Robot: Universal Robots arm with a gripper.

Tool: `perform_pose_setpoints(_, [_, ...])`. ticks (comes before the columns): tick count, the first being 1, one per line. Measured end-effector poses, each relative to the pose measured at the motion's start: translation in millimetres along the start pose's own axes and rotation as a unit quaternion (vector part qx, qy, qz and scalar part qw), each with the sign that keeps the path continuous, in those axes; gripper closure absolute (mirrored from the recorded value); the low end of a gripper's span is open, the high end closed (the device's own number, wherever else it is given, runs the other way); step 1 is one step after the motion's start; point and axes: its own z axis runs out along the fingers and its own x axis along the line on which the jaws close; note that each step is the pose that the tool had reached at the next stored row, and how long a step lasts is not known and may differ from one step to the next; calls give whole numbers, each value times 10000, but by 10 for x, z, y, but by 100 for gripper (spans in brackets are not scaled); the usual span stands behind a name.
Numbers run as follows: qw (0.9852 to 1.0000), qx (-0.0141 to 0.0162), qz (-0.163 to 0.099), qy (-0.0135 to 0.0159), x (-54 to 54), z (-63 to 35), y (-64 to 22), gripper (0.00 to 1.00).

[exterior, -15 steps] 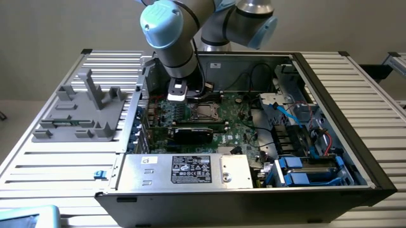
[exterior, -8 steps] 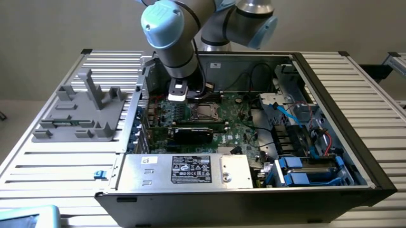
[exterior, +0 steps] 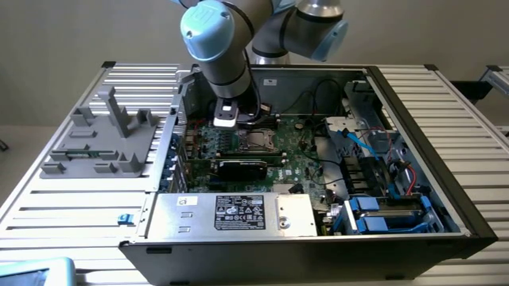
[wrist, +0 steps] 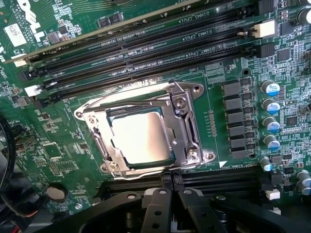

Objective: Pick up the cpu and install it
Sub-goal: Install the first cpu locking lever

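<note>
Installation appears to be the step in hand, and largely done as things lie. In the wrist view the cpu [wrist: 142, 137] is seen lying flat inside the socket [wrist: 146, 128], its pale metal top showing through the opening of the metal frame [wrist: 177, 121], which is laid down over its edges. The socket sits on the green motherboard [wrist: 68, 145], between two banks of dark memory slots [wrist: 146, 53]. In the exterior view the same socket [exterior: 258, 140] is found near the middle of the motherboard, towards the rear wall of the open computer case [exterior: 413, 119].

The gripper [wrist: 167, 194] is closed, its black fingers [wrist: 154, 213] drawn together with nothing held between them. It is poised just above the board at one edge of the socket; whether the fingertips touch the board or the frame cannot be told. In the exterior view the gripper [exterior: 230, 122] is seen on the arm [exterior: 226, 59] reaching down into the case, at the socket's side towards the case's rear wall.

The grey fixture [exterior: 104, 140] with its upright posts stands on the slatted table [exterior: 71, 208], near the edge on the exterior view's left, outside the case.

As a judgement, any further move calls for care: the chip must be confirmed level in its seat, and the closed fingers must be kept clear of the frame, the slots and the small capacitors [wrist: 272, 111] beside the socket.
</note>
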Motion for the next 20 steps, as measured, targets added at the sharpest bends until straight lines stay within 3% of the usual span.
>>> perform_pose_setpoints(20, [10000,-1,9,4,156,38,-35,89])
